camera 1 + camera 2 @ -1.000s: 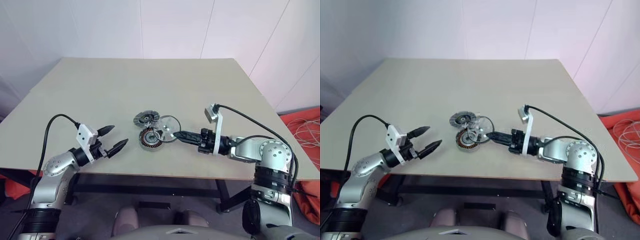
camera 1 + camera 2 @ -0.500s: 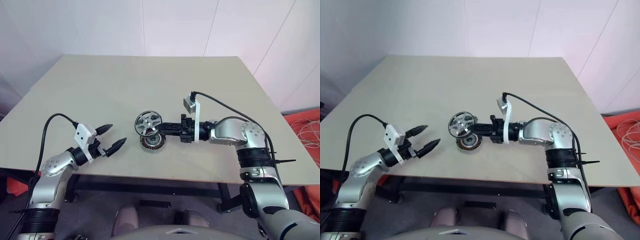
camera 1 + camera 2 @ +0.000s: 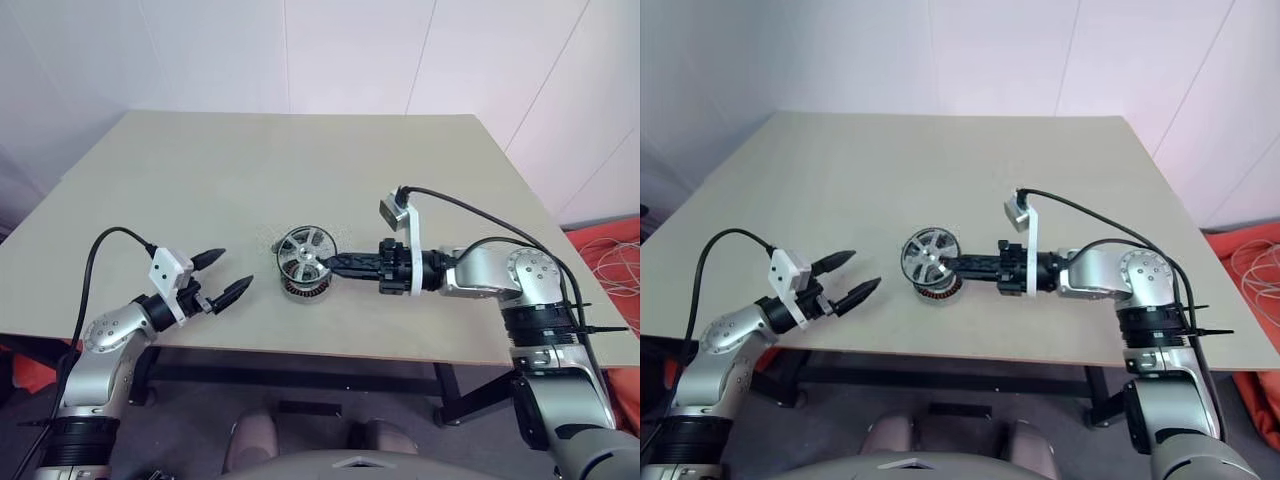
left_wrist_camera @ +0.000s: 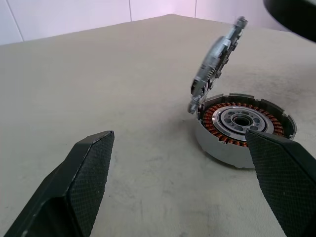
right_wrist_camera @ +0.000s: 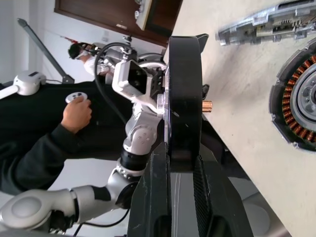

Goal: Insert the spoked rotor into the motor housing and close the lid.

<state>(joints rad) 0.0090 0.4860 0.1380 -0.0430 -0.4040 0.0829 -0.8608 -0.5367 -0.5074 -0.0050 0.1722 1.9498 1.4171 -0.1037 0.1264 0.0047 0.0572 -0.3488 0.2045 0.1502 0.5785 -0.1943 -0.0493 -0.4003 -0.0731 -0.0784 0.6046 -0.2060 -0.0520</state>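
The left claw (image 3: 235, 269) is hovering just over the near edge of the table (image 3: 300, 160), its two black fingers standing wide apart with nothing between them. It is pointing toward the motor ring (image 3: 303, 288), which is lying flat on the table a short way ahead of its tips, copper windings facing up around a silver centre. Directly above that ring, the right claw (image 3: 328, 265) is reaching in level from the opposite side and pinching the dark rim of the spoked wheel (image 3: 303, 250). Its fingers are closing tightly on the wheel's edge, so the wheel is staying roughly level beyond the fingertips, its silver spokes and small hub turned toward the robot's head. The wheel is hanging well above the ring; the two are not touching. In the right wrist view the wheel is showing edge-on between the two fingers, a short copper-coloured pin sticking out of its hub. Past the right claw's tips, just beyond the ring, the ribbed silver lid (image 5: 269, 24) is standing tilted on its edge, apart from both claws. Behind the left arm in that same view, a person in a black sleeve is holding a small white controller in one hand (image 5: 76, 111).
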